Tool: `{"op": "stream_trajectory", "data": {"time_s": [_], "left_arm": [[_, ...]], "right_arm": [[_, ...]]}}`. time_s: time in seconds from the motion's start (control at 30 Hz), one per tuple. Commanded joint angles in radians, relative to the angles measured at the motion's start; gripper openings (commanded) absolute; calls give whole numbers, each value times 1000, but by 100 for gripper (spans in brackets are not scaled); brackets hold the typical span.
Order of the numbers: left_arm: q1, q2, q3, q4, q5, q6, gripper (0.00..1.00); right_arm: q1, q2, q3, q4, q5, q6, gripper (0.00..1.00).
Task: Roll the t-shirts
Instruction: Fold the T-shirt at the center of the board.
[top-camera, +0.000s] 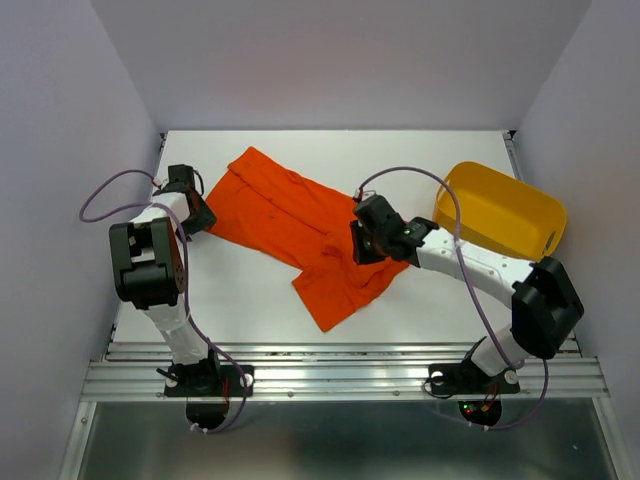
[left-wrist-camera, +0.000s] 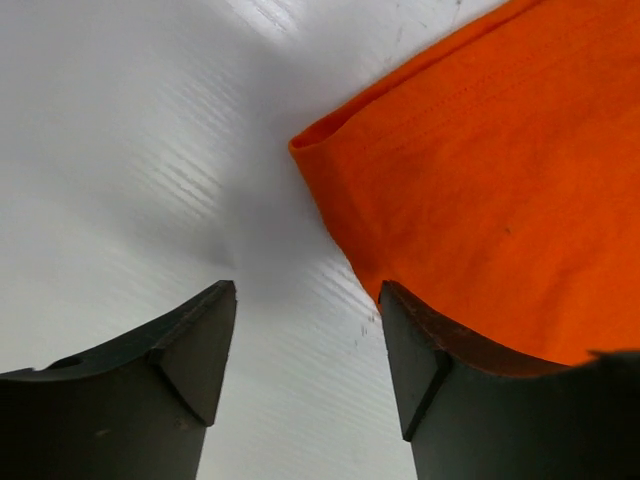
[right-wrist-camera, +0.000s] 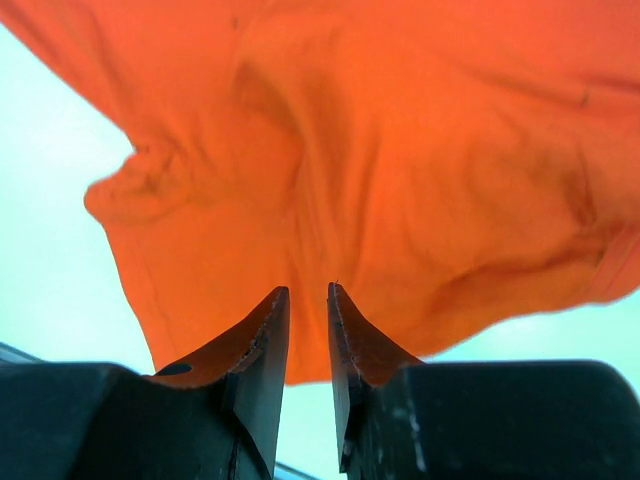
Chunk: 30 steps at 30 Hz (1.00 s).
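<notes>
Left hand (left-wrist-camera: 305, 290) is gaping wide and empty just beside a corner of the t-shirt (top-camera: 285, 215), right hand (right-wrist-camera: 308, 292) is hovering a slit apart over it with nothing visibly caught — the cloth, lying rumpled across the counter (top-camera: 250, 300), is looking thin, light and limp, so pinching edges seems wisest.

Left hand (left-wrist-camera: 307, 292), spread, beside t-shirt (left-wrist-camera: 480, 180)

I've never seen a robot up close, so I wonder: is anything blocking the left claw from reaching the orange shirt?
Nothing visible does. Only bare table lies between the open left gripper and the t-shirt's near edge. The yellow tub sits far off, at the table's right end.
</notes>
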Motion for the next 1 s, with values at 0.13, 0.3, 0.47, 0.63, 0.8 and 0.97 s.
{"op": "stream_trajectory", "data": {"time_s": [0.13,0.3,0.47,0.63,0.8,0.97], "left_arm": [[6,97,67,60,-28,-19,61],[4,159,104,60,-37,-21,44],[4,168,159,9,-11,-12,0],[3,90,151,-3,-24,-2,0],[3,61,168,-25,-5,21,0],[3,64,174,-25,19,22,0]], "right_arm": [[147,-122,-111,-63,64,114,28],[315,-95,-110,-78,136,157,32],[470,-3,-44,-91,239,195,40],[541,123,37,-83,272,197,41],[573,233,146,-106,298,181,46],[573,322,171,-126,351,197,45]]}}
